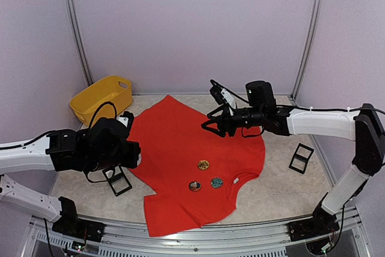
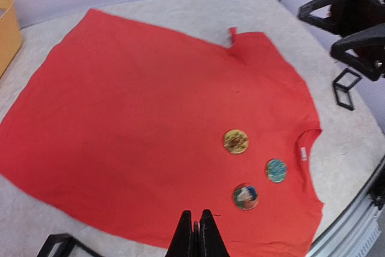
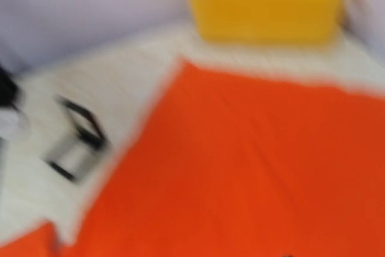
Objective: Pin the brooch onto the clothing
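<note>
The red T-shirt [image 1: 180, 148] lies spread flat on the table, its white neck label [image 1: 236, 180] toward the near right. Three round brooches rest on its chest: a yellow one [image 2: 236, 141], a blue-green one [image 2: 276, 170] and a multicoloured one [image 2: 245, 196]. My left gripper [image 2: 197, 228] is shut and empty, above the shirt's left edge, well left of the brooches. My right gripper [image 1: 207, 122] is open and empty, held above the shirt's far right part. Its fingers do not show in the blurred right wrist view, which shows the shirt [image 3: 240, 167], the yellow basket and a black stand.
A yellow plastic basket [image 1: 102, 97] stands at the far left corner. One small black stand [image 1: 117, 180] sits by the shirt's left edge under my left arm. Another black stand [image 1: 301, 157] sits on the bare table to the right of the shirt.
</note>
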`<state>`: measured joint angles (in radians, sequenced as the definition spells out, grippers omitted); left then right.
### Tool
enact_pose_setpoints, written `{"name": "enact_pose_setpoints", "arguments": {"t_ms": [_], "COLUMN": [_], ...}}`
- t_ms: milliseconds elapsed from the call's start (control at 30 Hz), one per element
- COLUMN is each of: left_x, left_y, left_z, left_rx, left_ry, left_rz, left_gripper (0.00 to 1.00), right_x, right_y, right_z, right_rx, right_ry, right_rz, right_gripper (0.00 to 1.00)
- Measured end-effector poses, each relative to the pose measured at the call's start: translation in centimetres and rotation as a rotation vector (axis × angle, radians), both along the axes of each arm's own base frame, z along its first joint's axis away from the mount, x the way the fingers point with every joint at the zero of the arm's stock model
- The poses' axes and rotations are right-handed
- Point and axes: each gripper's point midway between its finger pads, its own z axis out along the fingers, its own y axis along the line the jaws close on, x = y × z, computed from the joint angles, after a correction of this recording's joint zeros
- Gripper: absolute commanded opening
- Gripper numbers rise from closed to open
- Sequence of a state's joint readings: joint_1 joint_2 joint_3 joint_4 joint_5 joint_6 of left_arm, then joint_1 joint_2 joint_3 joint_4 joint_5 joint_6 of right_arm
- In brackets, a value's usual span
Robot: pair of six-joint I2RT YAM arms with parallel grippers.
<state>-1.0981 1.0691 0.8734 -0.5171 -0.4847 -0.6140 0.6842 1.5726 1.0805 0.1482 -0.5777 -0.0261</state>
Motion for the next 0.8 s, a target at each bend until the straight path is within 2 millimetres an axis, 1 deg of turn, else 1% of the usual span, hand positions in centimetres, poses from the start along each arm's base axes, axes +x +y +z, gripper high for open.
{"name": "enact_pose_setpoints", "arguments": {"t_ms": [33,67,100,133,167,267,333,400,500,633,700,800], "left_x": [-0.2,-0.4,-0.6,-0.8,-1.0,-1.4,-1.7,-2.0,-2.3,-2.7,-3.0,-3.3], "left_y": [-1.7,-3.0,-4.1,-5.7,-6.8,-10.5,-12.4,-13.5,-15.0,-16.3,-16.7,-17.2], "left_z": [2.1,3.6,5.0,6.9,8.4,13.3,15.8,16.9,18.7,19.7,20.0,20.0], "left_rx": [-0.044,-0.076,-0.102,-0.134,-0.157,-0.232,-0.286,-0.316,-0.371,-0.412,-0.424,-0.436], "left_ry": [-0.053,-0.093,-0.129,-0.182,-0.222,-0.363,-0.462,-0.525,-0.624,-0.706,-0.730,-0.745], "left_rz": [-0.072,-0.134,-0.186,-0.256,-0.306,-0.443,-0.512,-0.555,-0.605,-0.655,-0.677,-0.701], "left_gripper": [0.00,0.00,0.00,0.00,0.00,0.00,0.00,0.00,0.00,0.00,0.00,0.00], "right_x": [-0.8,-1.7,-2.6,-3.6,-5.0,-7.7,-8.9,-9.7,-10.5,-11.4,-11.7,-12.1], "right_y": [0.1,0.1,0.1,0.1,0.0,-0.4,-0.7,-1.0,-1.3,-1.5,-1.4,-1.3], "right_z": [1.6,3.0,4.3,5.4,6.5,8.7,9.6,10.3,11.5,12.4,12.6,13.2], "right_rx": [0.037,0.070,0.100,0.127,0.158,0.213,0.236,0.251,0.278,0.303,0.312,0.332], "right_ry": [-0.025,-0.046,-0.065,-0.079,-0.094,-0.119,-0.126,-0.127,-0.121,-0.091,-0.077,-0.068], "right_rz": [0.039,0.079,0.122,0.169,0.231,0.362,0.414,0.442,0.468,0.501,0.510,0.525], "right_gripper": [0.57,0.57,0.57,0.57,0.57,0.55,0.53,0.49,0.46,0.44,0.38,0.24]}}
